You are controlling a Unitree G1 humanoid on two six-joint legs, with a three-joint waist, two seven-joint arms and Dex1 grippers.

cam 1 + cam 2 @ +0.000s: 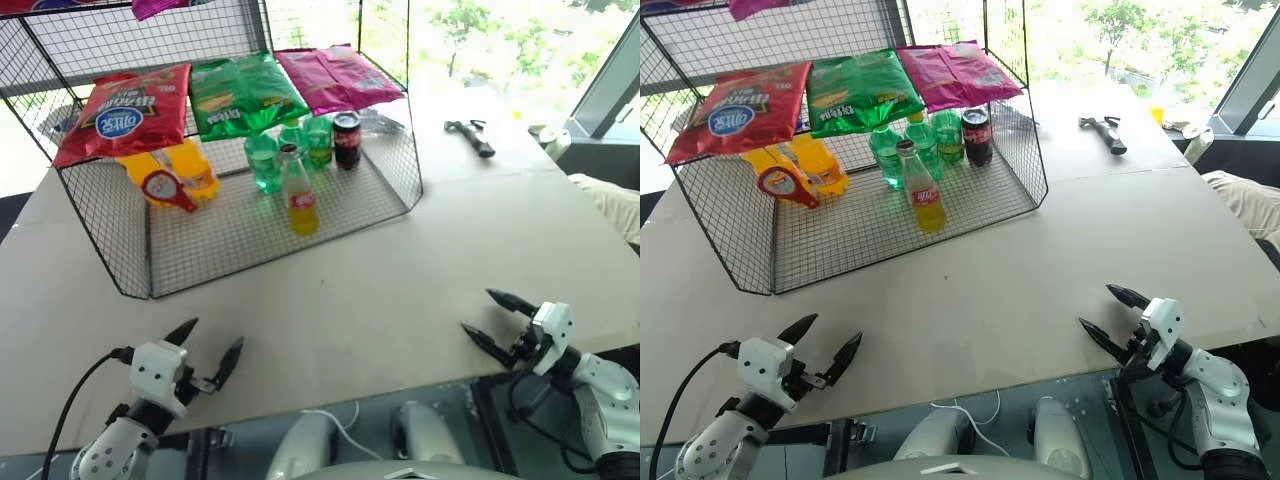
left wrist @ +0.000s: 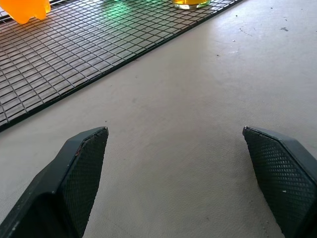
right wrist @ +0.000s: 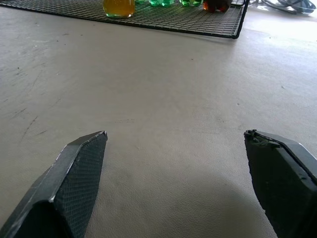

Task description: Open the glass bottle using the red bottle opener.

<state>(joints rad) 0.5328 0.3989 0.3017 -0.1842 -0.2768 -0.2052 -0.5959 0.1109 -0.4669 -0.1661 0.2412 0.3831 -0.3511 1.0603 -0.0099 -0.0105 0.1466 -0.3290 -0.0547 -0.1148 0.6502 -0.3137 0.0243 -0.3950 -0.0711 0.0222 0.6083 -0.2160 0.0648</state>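
Observation:
The glass bottle (image 1: pixel 300 200) of yellow drink stands upright on the lower wire shelf (image 1: pixel 230 240), in front of the green bottles. To its left, the red bottle opener (image 1: pixel 165 188) hangs in front of squat orange bottles (image 1: pixel 185 165). My left gripper (image 1: pixel 213 337) hovers open over the table's near left edge, with nothing between its fingers. Over the near right edge my right gripper (image 1: pixel 479 311) is also open and empty. Both are well short of the shelf. The bottle's base (image 3: pixel 119 7) shows far ahead in the right wrist view.
A wire rack (image 1: pixel 415 170) stands at the back left of the table, with red, green and pink snack bags (image 1: pixel 240 90) on its top shelf. Green plastic bottles (image 1: pixel 265 160) and a cola can (image 1: pixel 346 140) stand behind the glass bottle. A black hammer-like tool (image 1: pixel 470 135) lies at the back right.

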